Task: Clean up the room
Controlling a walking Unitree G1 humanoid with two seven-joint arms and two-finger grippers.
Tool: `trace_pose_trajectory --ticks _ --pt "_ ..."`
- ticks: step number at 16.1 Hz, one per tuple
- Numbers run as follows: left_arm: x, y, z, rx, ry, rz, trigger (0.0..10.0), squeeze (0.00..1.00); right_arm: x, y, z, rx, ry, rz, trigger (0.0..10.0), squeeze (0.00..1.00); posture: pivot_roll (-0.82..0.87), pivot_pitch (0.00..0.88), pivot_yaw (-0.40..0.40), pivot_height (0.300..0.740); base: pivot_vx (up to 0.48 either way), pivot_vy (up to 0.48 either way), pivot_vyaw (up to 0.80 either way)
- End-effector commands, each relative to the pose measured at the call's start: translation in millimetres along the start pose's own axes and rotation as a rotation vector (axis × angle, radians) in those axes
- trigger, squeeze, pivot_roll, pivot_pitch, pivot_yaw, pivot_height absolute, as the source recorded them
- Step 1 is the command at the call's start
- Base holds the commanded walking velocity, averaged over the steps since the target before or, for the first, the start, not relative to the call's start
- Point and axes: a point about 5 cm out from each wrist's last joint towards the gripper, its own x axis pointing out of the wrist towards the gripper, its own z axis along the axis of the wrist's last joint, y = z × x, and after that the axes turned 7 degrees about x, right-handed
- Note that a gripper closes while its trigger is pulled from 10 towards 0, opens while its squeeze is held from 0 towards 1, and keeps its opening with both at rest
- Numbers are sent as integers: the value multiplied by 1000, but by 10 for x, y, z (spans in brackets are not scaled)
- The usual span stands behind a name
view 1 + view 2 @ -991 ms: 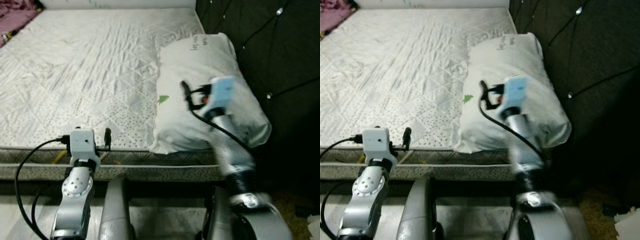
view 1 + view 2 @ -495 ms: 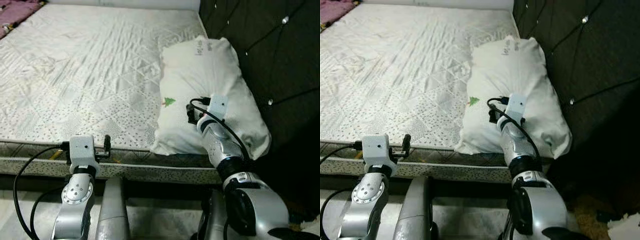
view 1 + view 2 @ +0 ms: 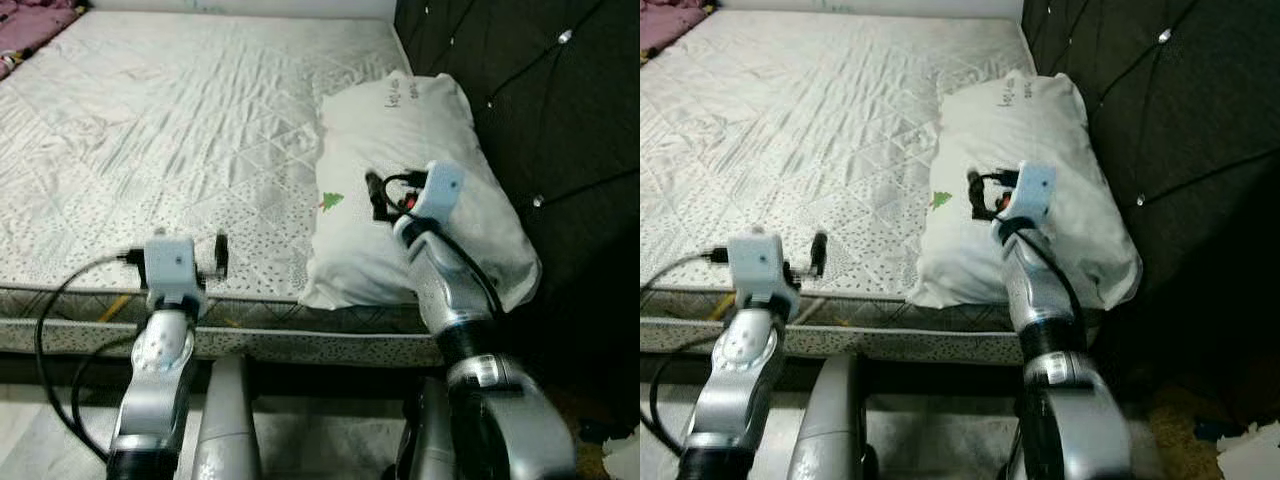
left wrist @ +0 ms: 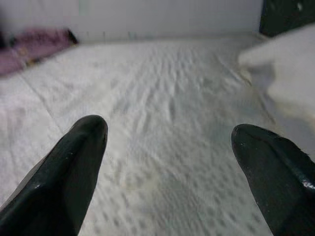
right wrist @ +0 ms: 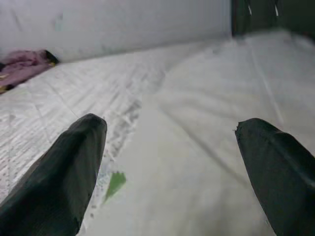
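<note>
Bare mattress (image 3: pixel 180 130) across most of the view, quilted, no sheet. Dark tufted headboard (image 3: pixel 540 110) at 2 o'clock. White pillow (image 3: pixel 420 190) at 1 o'clock from centre, lying on the mattress against the headboard, small green mark near its edge. Purple cloth (image 3: pixel 30 20) at 10 o'clock, far corner. Scrap of white litter (image 3: pixel 1250 455) on the floor at 5 o'clock.

Right claw (image 5: pixel 167 162) over the pillow, fingers spread wide, gripping nothing, apparently not touching it. Left claw (image 4: pixel 167 167) at 9 o'clock above the mattress edge, likewise spread and empty.

Judging by this: pillow looks placed at the head of the bed; purple cloth and floor scrap probably left to tidy.
</note>
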Motion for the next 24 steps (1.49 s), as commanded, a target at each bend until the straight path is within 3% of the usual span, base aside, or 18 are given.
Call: trace_pose_trajectory --ticks 1,5,8,14,21,24 --pt "18 45 1 32 -14 40 10000 0 -67 -8 -10 -23 -8 18 10000 0 86 0 3 532 0 0 0" --pt "120 76 27 -28 -62 42 10000 0 -386 -173 -90 -38 -27 -28 10000 0 65 0 15 532 0 0 0" --pt "99 75 16 -43 -64 55 10000 0 -449 -174 -64 -76 -55 -30 10000 0 64 0 19 532 0 0 0" --pt "55 124 -10 -41 -67 52 10000 0 -455 -80 -49 -73 -64 -15 10000 0 88 0 -5 588 0 0 0" --pt "-51 199 -133 -9 -25 37 10000 0 -417 -128 22 -97 -79 -40 10000 0 77 0 0 655 0 0 0" --pt "-63 104 -152 -11 -12 13 10000 0 -447 -186 45 -111 -90 -79 10000 0 67 0 22 684 0 0 0"
